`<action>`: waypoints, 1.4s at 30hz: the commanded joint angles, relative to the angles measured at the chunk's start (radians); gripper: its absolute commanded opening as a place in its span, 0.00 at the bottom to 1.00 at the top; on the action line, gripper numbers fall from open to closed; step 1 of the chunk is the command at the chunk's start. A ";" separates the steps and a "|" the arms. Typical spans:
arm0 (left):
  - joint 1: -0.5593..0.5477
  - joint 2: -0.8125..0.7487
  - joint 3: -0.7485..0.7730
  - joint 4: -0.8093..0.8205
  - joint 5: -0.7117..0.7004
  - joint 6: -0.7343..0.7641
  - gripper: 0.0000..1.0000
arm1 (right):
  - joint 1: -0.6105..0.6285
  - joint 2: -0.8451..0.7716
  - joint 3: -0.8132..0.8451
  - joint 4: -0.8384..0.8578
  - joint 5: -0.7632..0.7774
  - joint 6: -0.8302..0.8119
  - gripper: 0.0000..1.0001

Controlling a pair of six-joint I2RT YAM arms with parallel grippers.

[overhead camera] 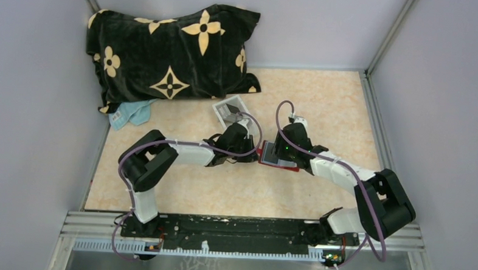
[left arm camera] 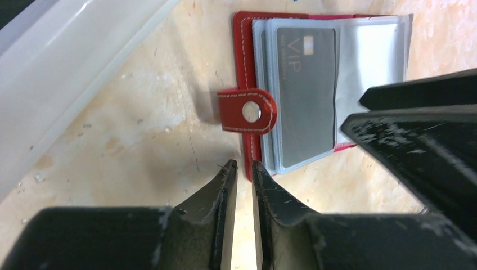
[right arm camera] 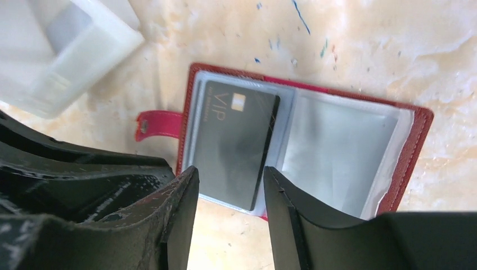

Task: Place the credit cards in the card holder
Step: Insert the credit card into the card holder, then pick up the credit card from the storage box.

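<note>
The left hand (left arm camera: 243, 166) hangs just short of the card holder (left arm camera: 246, 56), barely parted and holding nothing. The right hand (right arm camera: 230, 171) stands open over it. The holder lies spread open on the desk (overhead camera: 329, 102), with a dark VIP card (right arm camera: 233, 140) seemingly tucked inside a clear sleeve (right arm camera: 337, 152). Beyond sit a white tray (overhead camera: 216, 108) and a patterned pillow (overhead camera: 167, 53).

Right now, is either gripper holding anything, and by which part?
Nothing looks held. The left gripper has only table in its narrow gap; the right gripper stands open over the card holder.
</note>
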State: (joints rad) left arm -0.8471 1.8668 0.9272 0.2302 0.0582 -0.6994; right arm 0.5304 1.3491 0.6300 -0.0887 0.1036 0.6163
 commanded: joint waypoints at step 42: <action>0.213 -0.631 -0.385 -0.273 -0.349 -0.139 0.38 | 0.119 0.781 1.265 -0.304 -0.233 -0.393 0.51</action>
State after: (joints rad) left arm -0.7208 1.1606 0.5323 -0.1577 -0.3588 -0.8780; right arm 0.6411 2.0933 1.7916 -0.3733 -0.1013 0.2436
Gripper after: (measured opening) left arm 0.406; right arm 0.505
